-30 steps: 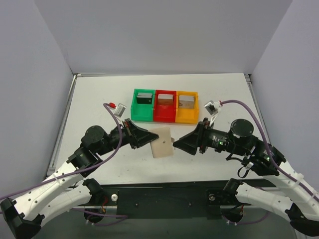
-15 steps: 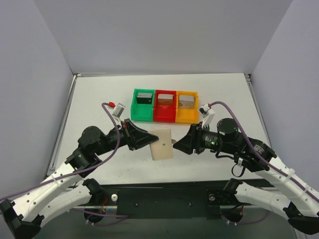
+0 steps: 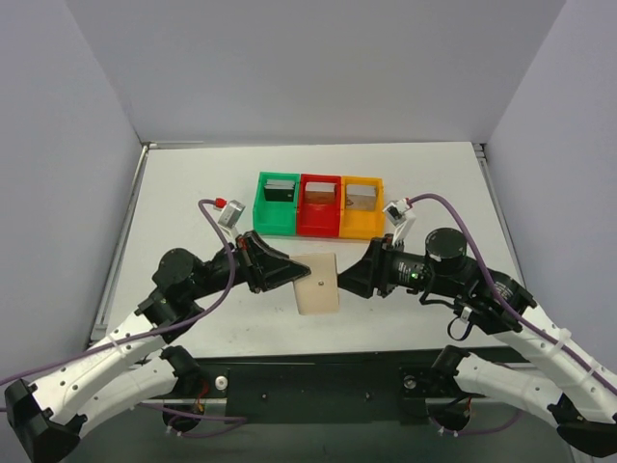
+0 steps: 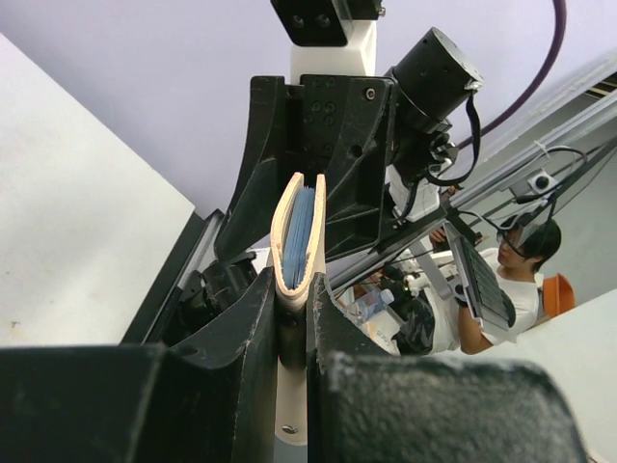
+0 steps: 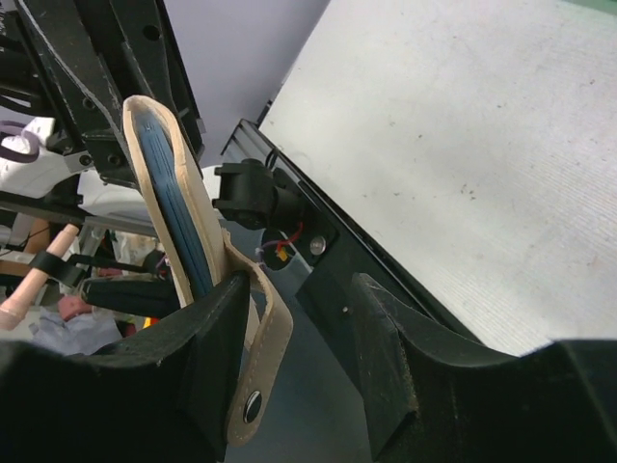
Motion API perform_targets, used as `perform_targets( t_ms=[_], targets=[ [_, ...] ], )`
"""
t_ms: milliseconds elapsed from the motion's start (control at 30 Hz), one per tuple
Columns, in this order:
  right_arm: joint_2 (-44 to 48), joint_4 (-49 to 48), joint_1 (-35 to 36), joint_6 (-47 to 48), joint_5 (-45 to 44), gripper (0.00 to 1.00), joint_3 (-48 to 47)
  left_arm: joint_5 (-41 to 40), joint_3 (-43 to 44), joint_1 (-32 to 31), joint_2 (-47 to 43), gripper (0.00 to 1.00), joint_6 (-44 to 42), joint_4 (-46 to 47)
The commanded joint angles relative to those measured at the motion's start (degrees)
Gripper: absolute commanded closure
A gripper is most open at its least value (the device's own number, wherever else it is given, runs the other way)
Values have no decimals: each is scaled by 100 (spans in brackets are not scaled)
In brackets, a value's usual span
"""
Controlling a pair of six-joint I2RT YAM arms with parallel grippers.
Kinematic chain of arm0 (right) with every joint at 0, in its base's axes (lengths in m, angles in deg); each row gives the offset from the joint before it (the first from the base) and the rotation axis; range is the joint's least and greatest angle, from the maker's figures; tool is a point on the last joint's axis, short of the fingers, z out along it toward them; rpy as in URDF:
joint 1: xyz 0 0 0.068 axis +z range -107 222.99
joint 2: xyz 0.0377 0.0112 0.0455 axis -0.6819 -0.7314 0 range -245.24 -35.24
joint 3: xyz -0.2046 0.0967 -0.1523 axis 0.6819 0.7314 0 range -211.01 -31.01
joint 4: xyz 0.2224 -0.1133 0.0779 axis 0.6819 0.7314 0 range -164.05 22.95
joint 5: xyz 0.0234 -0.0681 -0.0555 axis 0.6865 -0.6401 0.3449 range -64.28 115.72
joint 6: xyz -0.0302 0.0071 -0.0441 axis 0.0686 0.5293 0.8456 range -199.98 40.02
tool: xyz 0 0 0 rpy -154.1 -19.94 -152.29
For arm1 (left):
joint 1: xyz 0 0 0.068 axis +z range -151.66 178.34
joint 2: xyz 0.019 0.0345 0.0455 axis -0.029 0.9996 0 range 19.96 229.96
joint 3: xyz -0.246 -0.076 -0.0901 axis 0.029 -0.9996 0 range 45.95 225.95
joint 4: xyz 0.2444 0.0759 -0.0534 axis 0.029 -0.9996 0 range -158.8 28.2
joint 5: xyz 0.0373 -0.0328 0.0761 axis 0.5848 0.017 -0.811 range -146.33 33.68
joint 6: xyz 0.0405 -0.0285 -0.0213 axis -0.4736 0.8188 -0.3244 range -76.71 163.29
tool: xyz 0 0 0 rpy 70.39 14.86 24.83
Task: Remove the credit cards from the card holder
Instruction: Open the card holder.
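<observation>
The card holder [image 3: 316, 284] is a tan wallet, folded shut and held above the table. My left gripper [image 3: 289, 273] is shut on its left edge. The left wrist view shows it edge-on [image 4: 297, 236] between my left gripper's [image 4: 292, 301] fingers, with bluish pocket panels inside. My right gripper [image 3: 340, 280] is open at its right edge. In the right wrist view the holder [image 5: 164, 183] lies against the left finger [image 5: 207, 333], and its snap strap [image 5: 260, 357] hangs inside my right gripper [image 5: 299, 323]. Credit cards stand in the bins: dark [image 3: 280, 189], brownish [image 3: 319, 194], grey [image 3: 362, 197].
A green bin [image 3: 275, 219], a red bin [image 3: 318, 222] and an orange bin [image 3: 362, 222] stand in a row behind the grippers at mid table. Grey walls close in the left, back and right. The black base rail [image 3: 318, 371] runs along the near edge.
The right gripper has narrowed but is still open at the holder's right edge. The holder has sunk slightly toward the near edge, still in the left gripper.
</observation>
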Motion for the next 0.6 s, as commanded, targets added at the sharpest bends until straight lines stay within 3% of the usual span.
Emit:
perform_targets(
  t_ms=[0, 400, 467, 567],
  targets=[
    [49, -767, -19, -275, 441, 57, 40, 195, -55, -25, 77, 100, 291, 955],
    [102, -1540, -10, -723, 889, 64, 400, 275, -283, -34, 437, 100, 801, 1939],
    [128, -1690, -10, -802, 977, 69, 453, 257, -354, -25, 464, 100, 915, 2115],
    [163, -1884, -19, -864, 1039, 87, 462, 231, -442, -25, 472, 100, 986, 2274]
  ],
)
